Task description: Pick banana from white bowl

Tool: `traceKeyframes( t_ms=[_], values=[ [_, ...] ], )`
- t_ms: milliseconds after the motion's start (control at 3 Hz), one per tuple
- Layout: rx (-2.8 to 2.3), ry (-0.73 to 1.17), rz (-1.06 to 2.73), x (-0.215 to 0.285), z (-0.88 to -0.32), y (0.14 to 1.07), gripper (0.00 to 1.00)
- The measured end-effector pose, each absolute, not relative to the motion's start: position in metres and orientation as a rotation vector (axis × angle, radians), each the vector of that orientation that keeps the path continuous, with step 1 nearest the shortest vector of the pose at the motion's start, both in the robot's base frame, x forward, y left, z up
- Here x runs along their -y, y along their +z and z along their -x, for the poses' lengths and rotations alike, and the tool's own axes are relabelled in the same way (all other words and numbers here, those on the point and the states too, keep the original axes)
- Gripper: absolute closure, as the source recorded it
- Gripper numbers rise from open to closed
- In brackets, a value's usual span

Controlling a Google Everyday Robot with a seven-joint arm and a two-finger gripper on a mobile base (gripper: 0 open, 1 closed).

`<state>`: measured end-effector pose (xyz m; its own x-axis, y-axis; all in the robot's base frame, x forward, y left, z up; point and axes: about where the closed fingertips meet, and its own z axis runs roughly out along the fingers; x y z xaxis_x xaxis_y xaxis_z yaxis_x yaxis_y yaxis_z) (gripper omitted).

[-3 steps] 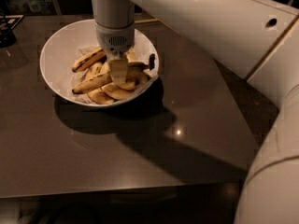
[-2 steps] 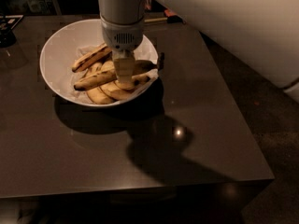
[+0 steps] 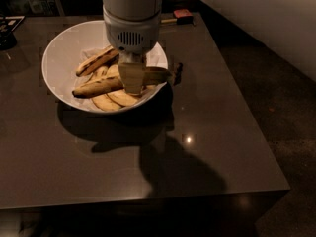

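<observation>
The white bowl [image 3: 59, 48] stands on the dark table at the back left. My gripper [image 3: 132, 79] hangs straight down over the bowl's right half. It is shut on the banana [image 3: 159, 75], a yellow-greenish one that lies crosswise in the fingers. The banana's dark end [image 3: 176, 71] reaches out past the bowl's right rim. The wrist housing hides part of the bowl's inside behind it.
Two long brown-streaked bananas [image 3: 97, 61] [image 3: 98, 86] and short pale ones [image 3: 121, 98] lie in the bowl. A small red object [image 3: 182, 15] sits at the table's far edge. A dark object [image 3: 7, 31] is at the far left. The table's front edge [image 3: 148, 197] and right edge [image 3: 256, 127] are near.
The gripper has shifted slightly right within the bowl. The banana in it now points out over the right rim. The other bananas lie where they were.
</observation>
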<state>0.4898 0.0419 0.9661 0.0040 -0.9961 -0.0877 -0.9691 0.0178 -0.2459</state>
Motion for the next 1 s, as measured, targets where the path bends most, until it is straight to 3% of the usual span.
traceKeyframes(
  t_ms=[1000],
  values=[
    [-2.099, -0.124, 1.899, -0.025, -0.439, 0.979, 1.0]
  ],
)
